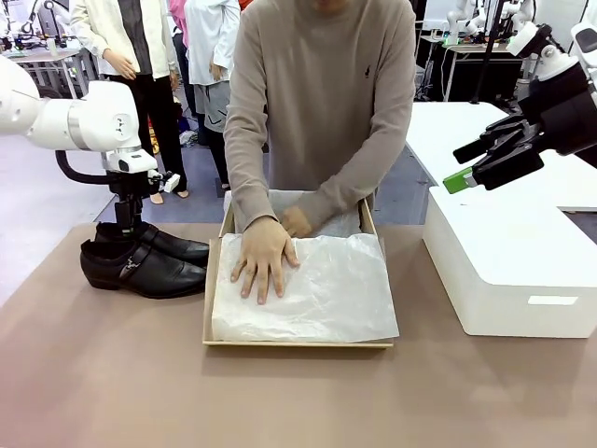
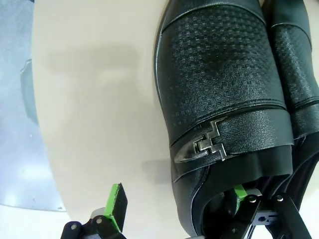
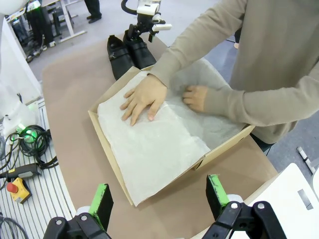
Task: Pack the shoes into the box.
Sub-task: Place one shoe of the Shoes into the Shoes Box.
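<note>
Two glossy black buckled shoes (image 1: pixel 145 264) lie side by side on the table, left of the box (image 1: pixel 298 343). My left gripper (image 1: pixel 127 220) stands open over their heel end. In the left wrist view it (image 2: pixel 179 199) straddles the side wall of the shoe nearer the table's far edge, one green pad (image 2: pixel 117 201) outside and the other inside the opening. The tan box is open and lined with white tissue paper (image 1: pixel 317 294), which a person's hands (image 1: pixel 264 257) press flat. My right gripper (image 1: pixel 464 166) hangs open high at the right, with the box (image 3: pixel 107 144) ahead of its fingers in its own view (image 3: pixel 159 196), holding nothing.
A large white box (image 1: pixel 513 271) stands on the table at the right, below my right gripper. The person leans over the far edge of the table behind the tan box. Bare brown tabletop (image 1: pixel 280 401) lies in front of the box.
</note>
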`<state>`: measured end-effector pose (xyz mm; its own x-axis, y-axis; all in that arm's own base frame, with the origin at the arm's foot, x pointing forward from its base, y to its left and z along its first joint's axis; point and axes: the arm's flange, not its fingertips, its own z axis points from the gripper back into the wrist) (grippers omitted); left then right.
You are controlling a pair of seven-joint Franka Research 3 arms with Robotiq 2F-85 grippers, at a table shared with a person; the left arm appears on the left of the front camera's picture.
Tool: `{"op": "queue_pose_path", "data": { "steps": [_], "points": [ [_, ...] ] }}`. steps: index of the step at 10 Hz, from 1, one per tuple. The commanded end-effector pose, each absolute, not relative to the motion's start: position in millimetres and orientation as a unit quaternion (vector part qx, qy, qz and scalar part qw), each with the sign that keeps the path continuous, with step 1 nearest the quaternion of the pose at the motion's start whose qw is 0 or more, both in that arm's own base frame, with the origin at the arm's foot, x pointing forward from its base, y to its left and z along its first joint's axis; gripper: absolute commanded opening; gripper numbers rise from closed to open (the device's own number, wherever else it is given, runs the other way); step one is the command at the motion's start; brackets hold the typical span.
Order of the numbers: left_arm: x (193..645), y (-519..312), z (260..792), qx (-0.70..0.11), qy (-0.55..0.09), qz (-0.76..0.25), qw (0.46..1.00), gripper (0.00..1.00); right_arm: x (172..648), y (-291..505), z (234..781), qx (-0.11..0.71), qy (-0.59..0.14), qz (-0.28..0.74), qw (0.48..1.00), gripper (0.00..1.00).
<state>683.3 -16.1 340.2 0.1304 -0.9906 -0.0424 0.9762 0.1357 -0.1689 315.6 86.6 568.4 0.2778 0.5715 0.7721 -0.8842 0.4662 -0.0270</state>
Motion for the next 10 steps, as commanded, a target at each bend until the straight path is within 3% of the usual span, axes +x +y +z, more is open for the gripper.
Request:
{"op": "queue_pose_path", "data": {
  "steps": [1,5,6,10],
  "points": [
    [689.5,-13.5,343.2,-0.066,0.081,-0.659,0.745,0.81,318.8,86.5,568.1,0.217,-0.379,0.480,0.760,1.00],
    [690.8,-13.8,342.1,-0.073,0.087,-0.660,0.743,0.04,318.8,86.5,568.1,0.217,-0.379,0.480,0.760,1.00],
    [690.8,-13.5,342.2,-0.073,0.087,-0.660,0.742,0.00,318.8,86.5,568.1,0.217,-0.379,0.480,0.760,1.00],
    [690.2,-13.4,343.5,-0.067,0.090,-0.663,0.740,0.00,318.8,86.5,568.1,0.217,-0.379,0.480,0.760,1.00]
  ]
}}
